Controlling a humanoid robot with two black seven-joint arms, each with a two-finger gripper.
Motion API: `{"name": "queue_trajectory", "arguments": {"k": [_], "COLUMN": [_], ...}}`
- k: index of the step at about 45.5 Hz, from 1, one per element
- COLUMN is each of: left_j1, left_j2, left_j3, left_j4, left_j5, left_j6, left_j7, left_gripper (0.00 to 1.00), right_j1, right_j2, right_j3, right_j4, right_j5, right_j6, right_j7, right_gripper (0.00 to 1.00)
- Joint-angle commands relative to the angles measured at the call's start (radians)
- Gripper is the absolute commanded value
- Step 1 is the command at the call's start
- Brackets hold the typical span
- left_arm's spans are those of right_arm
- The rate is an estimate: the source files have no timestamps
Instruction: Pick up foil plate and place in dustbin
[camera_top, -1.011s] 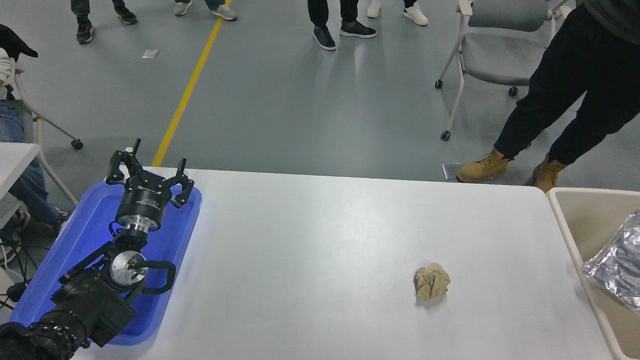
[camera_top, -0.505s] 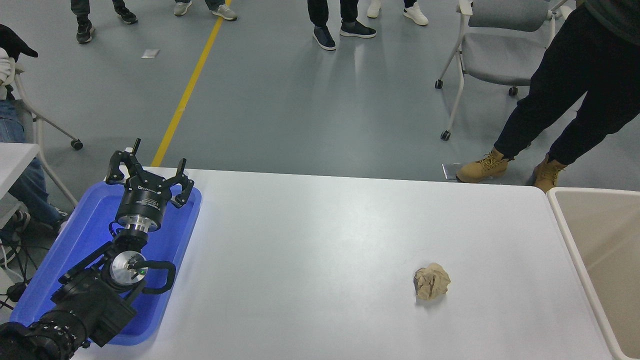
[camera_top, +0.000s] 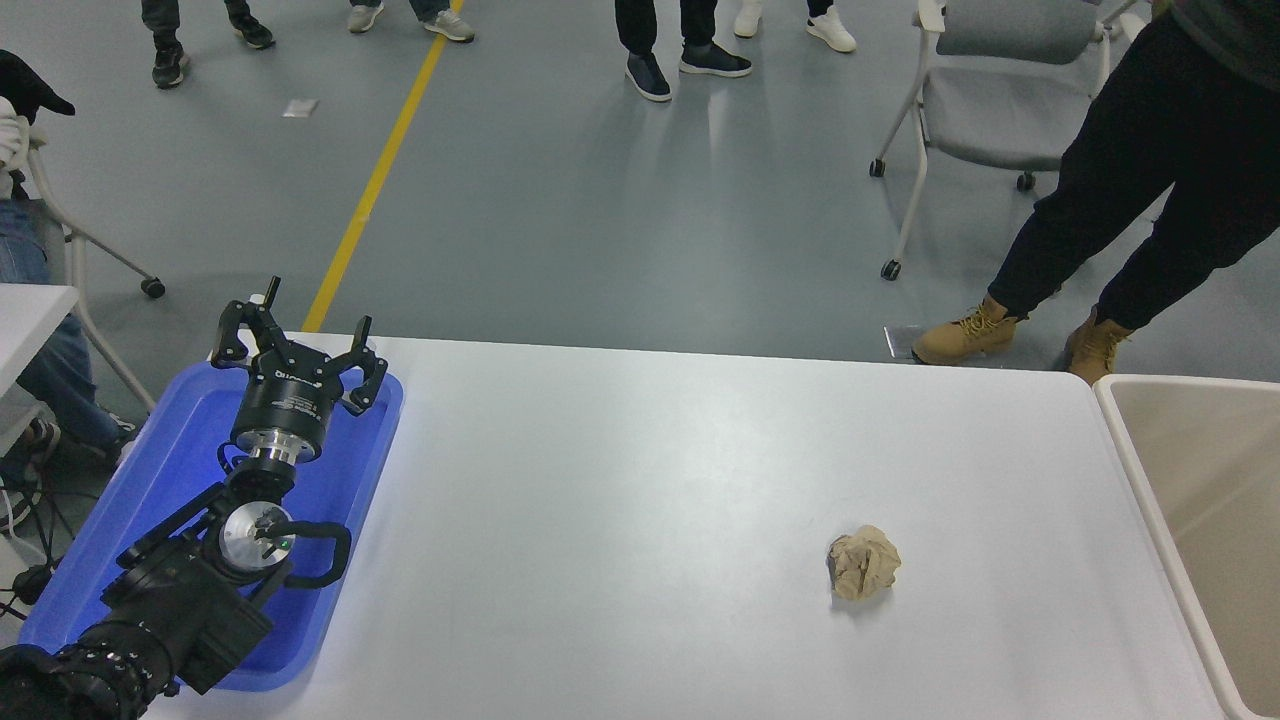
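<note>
The beige dustbin (camera_top: 1180, 470) stands against the table's right end, cut off by the picture's edge; only its pale rim and plain inner wall show. The foil plate is out of view. My left gripper (camera_top: 297, 350) is parked at the lower left above the blue tray, its fingers spread open with nothing between them. The right arm and its gripper do not appear in the picture.
A flat blue tray (camera_top: 130, 520) lies at the table's left end under my left arm. A crumpled tan paper ball (camera_top: 864, 563) sits on the white table right of centre. A person in tan boots (camera_top: 965, 333) stands at the far right corner beside a wheeled chair (camera_top: 985, 110).
One second ago the foil plate showed inside the dustbin at the right edge; it has since dropped out of view. My left arm has not moved.
</note>
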Motion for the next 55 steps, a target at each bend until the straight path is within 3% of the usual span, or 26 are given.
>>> {"name": "queue_trajectory", "arguments": {"k": [1, 18, 38, 55], "left_j1": [0.000, 0.000, 0.000, 0.000], "left_j2": [0.000, 0.000, 0.000, 0.000], "left_j3": [0.000, 0.000, 0.000, 0.000], "left_j4": [0.000, 0.000, 0.000, 0.000], "left_j5": [-0.001, 0.000, 0.000, -0.001], "left_j6": [-0.001, -0.001, 0.001, 0.001], "left_j7": [0.000, 0.000, 0.000, 0.000], "left_gripper": [1.00, 1.00, 1.00, 1.00], "right_j1": [0.304, 0.597, 0.836, 1.019], "right_j2": [0.010, 0.170, 0.250, 0.247], "right_j3": [-0.137, -0.369, -0.437, -0.453], "right_j4": [0.139, 0.398, 0.697, 0.923], "right_j5": [-0.002, -0.002, -0.094, -0.133], "right_j6": [0.043, 0.110, 0.391, 0.664], "right_j7": [-0.001, 0.000, -0.001, 0.000], "right_gripper": [1.00, 1.00, 1.00, 1.00]}}
